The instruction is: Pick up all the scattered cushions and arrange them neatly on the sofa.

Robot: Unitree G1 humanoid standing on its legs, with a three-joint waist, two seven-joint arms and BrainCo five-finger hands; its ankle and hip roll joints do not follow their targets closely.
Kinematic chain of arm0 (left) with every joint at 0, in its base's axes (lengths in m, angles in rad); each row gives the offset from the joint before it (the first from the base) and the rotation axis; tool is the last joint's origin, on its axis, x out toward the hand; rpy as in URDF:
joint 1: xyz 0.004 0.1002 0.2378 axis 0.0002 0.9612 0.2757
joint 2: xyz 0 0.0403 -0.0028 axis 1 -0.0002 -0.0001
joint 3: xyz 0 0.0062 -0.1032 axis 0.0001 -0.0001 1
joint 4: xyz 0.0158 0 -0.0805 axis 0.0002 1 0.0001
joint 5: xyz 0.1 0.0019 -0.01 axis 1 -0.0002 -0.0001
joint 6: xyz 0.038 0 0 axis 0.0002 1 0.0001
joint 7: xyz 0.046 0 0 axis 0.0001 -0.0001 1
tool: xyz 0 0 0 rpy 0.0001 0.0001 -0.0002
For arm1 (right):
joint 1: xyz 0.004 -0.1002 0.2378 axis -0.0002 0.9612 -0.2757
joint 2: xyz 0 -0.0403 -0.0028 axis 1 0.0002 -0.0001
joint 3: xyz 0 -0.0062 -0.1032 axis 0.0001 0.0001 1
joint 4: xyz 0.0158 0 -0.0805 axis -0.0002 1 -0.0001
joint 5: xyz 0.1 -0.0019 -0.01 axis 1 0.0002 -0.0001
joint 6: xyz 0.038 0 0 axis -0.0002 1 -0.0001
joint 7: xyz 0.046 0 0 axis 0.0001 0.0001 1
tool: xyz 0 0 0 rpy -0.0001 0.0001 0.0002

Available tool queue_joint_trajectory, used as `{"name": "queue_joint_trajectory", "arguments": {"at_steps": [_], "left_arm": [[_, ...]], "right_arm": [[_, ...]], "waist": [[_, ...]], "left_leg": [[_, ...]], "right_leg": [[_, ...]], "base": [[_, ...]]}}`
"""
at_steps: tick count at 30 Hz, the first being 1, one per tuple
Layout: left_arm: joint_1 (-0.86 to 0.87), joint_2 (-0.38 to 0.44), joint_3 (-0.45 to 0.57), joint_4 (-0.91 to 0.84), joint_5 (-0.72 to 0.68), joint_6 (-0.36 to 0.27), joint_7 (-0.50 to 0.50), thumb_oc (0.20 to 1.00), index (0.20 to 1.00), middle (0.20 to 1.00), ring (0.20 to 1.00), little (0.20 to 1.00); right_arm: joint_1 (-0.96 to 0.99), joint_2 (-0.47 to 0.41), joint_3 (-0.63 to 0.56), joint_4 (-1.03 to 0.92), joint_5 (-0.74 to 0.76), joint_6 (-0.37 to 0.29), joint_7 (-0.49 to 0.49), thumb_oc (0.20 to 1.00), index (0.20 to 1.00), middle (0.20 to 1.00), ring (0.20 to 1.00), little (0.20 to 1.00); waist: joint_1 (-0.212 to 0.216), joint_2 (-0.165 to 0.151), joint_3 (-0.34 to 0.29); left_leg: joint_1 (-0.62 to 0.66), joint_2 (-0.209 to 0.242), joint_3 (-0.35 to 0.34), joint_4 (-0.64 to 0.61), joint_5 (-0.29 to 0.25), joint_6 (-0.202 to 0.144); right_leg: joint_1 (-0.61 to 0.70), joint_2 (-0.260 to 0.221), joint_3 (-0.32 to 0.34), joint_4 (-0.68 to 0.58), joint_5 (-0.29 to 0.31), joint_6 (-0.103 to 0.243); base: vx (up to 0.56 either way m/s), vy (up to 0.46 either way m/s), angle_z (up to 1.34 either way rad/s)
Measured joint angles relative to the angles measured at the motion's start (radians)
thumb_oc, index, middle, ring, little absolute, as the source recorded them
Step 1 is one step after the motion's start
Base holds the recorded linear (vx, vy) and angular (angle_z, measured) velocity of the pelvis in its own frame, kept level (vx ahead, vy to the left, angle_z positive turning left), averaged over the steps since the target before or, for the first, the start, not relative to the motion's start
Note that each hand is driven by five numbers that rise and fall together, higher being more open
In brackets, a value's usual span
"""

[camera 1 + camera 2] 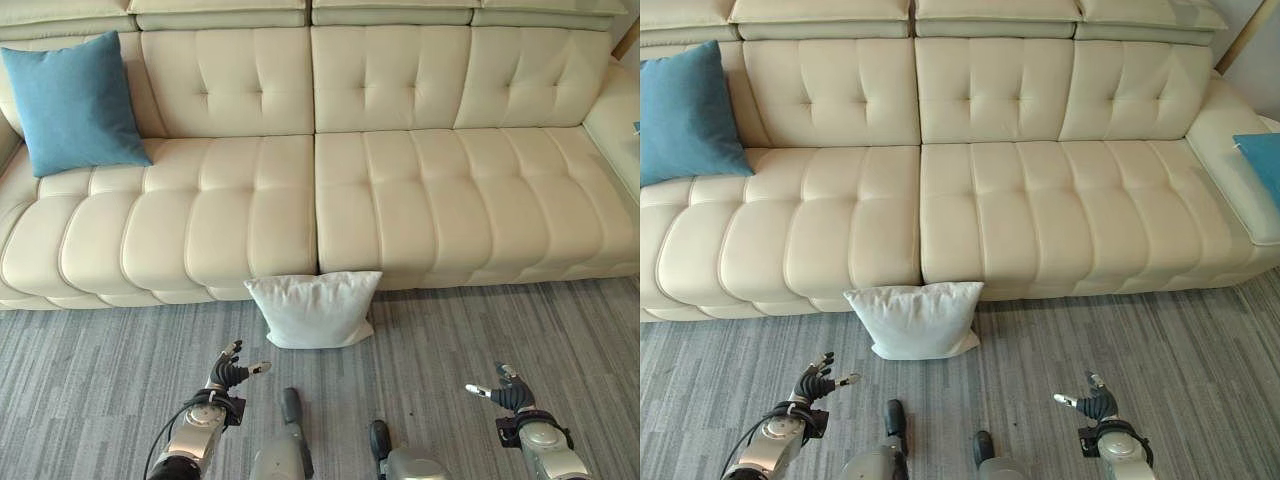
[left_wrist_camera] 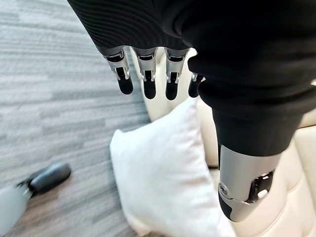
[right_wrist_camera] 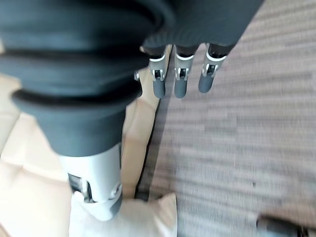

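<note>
A: Which cushions appear, and where?
B: A white cushion [image 1: 314,308] stands on its edge on the grey carpet [image 1: 90,370], leaning against the front of the cream sofa [image 1: 400,200] just below the seam between the two seat sections. A blue cushion [image 1: 73,102] is propped upright in the sofa's left corner, against the backrest. A second blue cushion [image 1: 1262,160] rests on the sofa's right end, cut off by the edge of the right eye view.

A: How do the hands stand?
B: The left hand [image 1: 232,372] hovers above the carpet, near the white cushion's lower left corner and apart from it. Its fingers [image 2: 148,84] are extended and loosely spread, the thumb set apart, gripping nothing. The right hand [image 1: 506,392] hovers over the carpet well to the right of the white cushion. Its fingers [image 3: 180,81] are likewise straight and relaxed, and hold nothing.

A: Does either hand touch a cushion?
B: No. Both hands are clear of all three cushions.
</note>
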Motion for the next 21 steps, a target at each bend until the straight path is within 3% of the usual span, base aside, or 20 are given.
{"name": "queue_joint_trajectory", "arguments": {"at_steps": [3,4,6,10,13,15,19,21], "left_arm": [[-0.008,0.045,0.005,-0.001,0.000,0.000,0.005,1.000,1.000,1.000,1.000,1.000],[-0.001,0.051,0.012,0.004,-0.001,0.000,0.007,1.000,1.000,1.000,1.000,1.000],[0.004,0.051,0.011,0.003,-0.001,0.000,0.007,1.000,1.000,1.000,1.000,1.000],[0.021,0.039,0.009,0.019,-0.001,0.003,0.008,1.000,1.000,1.000,1.000,1.000],[0.050,0.026,0.008,0.004,-0.001,0.004,0.006,1.000,1.000,1.000,1.000,1.000],[0.054,0.026,0.008,-0.002,-0.002,-0.001,0.006,1.000,1.000,1.000,1.000,1.000],[0.083,0.026,0.009,-0.007,-0.002,0.002,0.005,1.000,1.000,1.000,1.000,1.000],[0.081,0.026,0.009,-0.008,-0.002,0.002,0.005,1.000,1.000,1.000,1.000,1.000]], "right_arm": [[-0.033,0.044,0.009,-0.021,-0.001,0.000,0.005,1.000,1.000,1.000,1.000,1.000],[-0.053,0.049,0.035,-0.029,-0.002,0.001,0.012,1.000,1.000,1.000,1.000,1.000],[-0.054,0.050,0.042,-0.044,-0.008,-0.002,0.020,1.000,1.000,1.000,1.000,1.000],[-0.089,0.040,0.045,-0.047,-0.013,-0.001,0.017,1.000,1.000,1.000,1.000,1.000],[-0.042,0.042,0.045,-0.049,-0.018,0.001,0.017,1.000,1.000,1.000,1.000,1.000],[-0.030,0.038,0.040,-0.045,-0.018,0.001,0.016,1.000,1.000,1.000,1.000,1.000],[-0.048,0.029,0.038,-0.048,-0.018,0.001,0.014,1.000,1.000,1.000,1.000,1.000],[-0.064,0.021,0.040,-0.051,-0.017,0.000,0.011,1.000,1.000,1.000,1.000,1.000]], "waist": [[0.017,-0.002,0.002],[0.044,-0.001,0.007],[0.046,0.001,0.006],[0.042,-0.001,0.019],[0.021,-0.021,0.019],[0.017,-0.027,0.017],[0.026,-0.020,0.018],[0.026,-0.013,0.017]], "left_leg": [[0.011,-0.032,0.055,-0.001,-0.031,0.044],[0.036,-0.032,0.091,-0.023,-0.028,0.054],[0.052,-0.040,0.095,-0.038,-0.039,0.066],[0.043,-0.039,0.095,-0.062,-0.046,0.077],[0.081,-0.067,0.070,-0.067,-0.048,0.077],[0.080,-0.077,0.049,-0.068,-0.049,0.074],[0.075,-0.046,0.046,-0.066,-0.054,0.030],[0.075,-0.023,0.039,-0.067,-0.042,0.011]], "right_leg": [[-0.073,-0.040,-0.006,0.107,0.000,0.021],[-0.130,-0.043,-0.017,0.189,-0.014,0.032],[-0.152,-0.040,-0.041,0.199,-0.055,0.041],[-0.318,-0.013,-0.095,0.206,-0.055,0.044],[-0.296,-0.006,-0.111,0.096,0.013,0.031],[-0.297,-0.005,-0.095,0.095,0.054,0.012],[-0.264,0.023,-0.132,0.002,0.163,-0.027],[-0.232,0.052,-0.142,-0.058,0.186,-0.039]], "base": [[0.13,0.267,-0.58],[0.09,0.083,-0.62],[0.13,0.118,-0.31],[0.15,0.050,-0.20],[0.14,-0.032,0.46],[0.08,-0.094,0.50],[0.08,-0.132,0.07],[0.06,-0.128,0.03]]}}
